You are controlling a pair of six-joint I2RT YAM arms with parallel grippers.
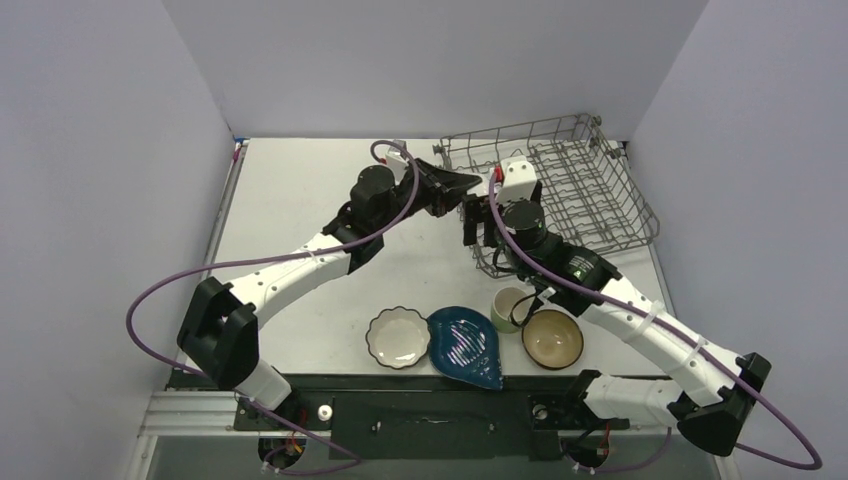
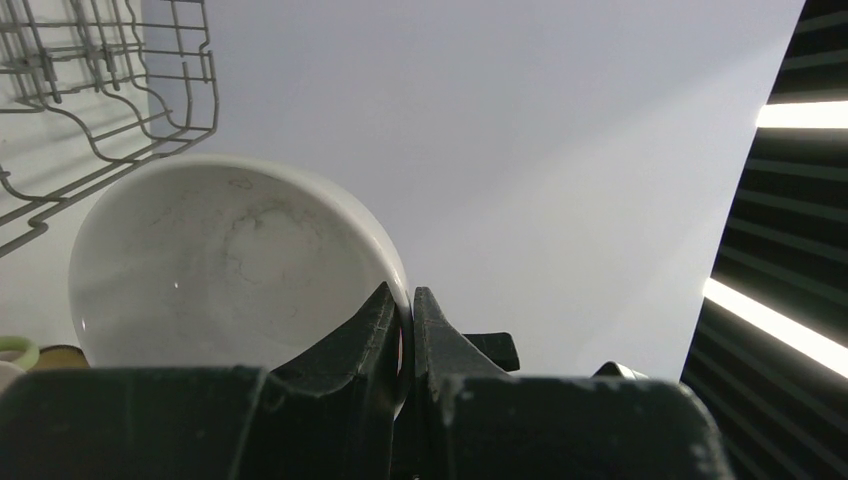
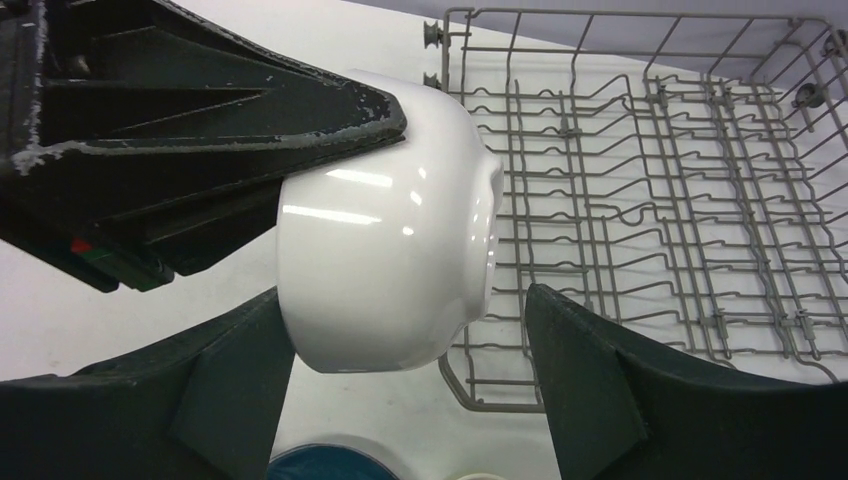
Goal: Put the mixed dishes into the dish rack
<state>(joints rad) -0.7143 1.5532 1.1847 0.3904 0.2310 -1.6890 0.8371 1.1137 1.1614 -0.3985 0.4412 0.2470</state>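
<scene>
"Small white bowl [image 3: 385,230]: why aloft, just beside the dish rack [image 1: 590,190]?"
"My left pincer [image 2: 405,320] clamps its rim; my right pincer [image 3: 400,300] straddles it, fingers apart: a handover, I judge, for rack-side reach."

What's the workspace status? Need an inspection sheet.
Surface: light grey table, no spills seen.
Job's things: small white bowl held in the air beside the dish rack; no dishes seen in the rack. White scalloped plate, blue leaf dish, pale green mug and brown bowl sit in a row near the arm bases.
Clutter: nothing seen.
Claws: left claw shut on the bowl's rim; right claw open, jaws either side of the bowl.
Cables: purple cable loops along each arm.
Surroundings: pale walls on three sides.
</scene>
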